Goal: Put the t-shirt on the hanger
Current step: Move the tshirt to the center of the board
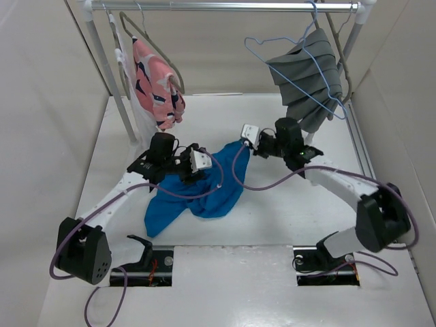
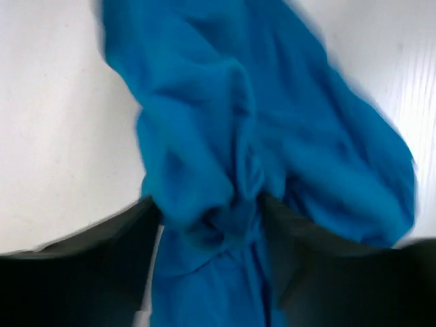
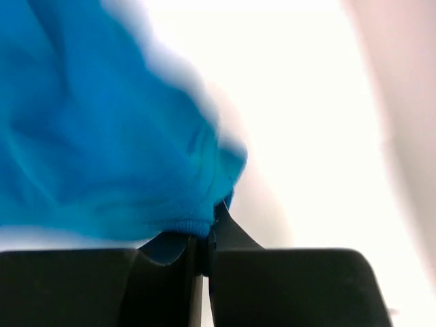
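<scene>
Top external view: left gripper (image 1: 193,174) sits on the t-shirt (image 1: 204,194), jaws partly apart with cloth bunched between them. T-shirt lies crumpled on the table (image 1: 286,204), mid-scene. Right gripper (image 1: 244,142) pinches its upper right edge, jaws closed. Hanger (image 1: 278,41) hangs on the rail (image 1: 225,6), back right.

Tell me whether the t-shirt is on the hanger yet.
No, the t-shirt lies crumpled on the table while the hanger hangs from the rail.

Bright, even light, soft shadows; both wrist views blurred, whites washed out.
</scene>
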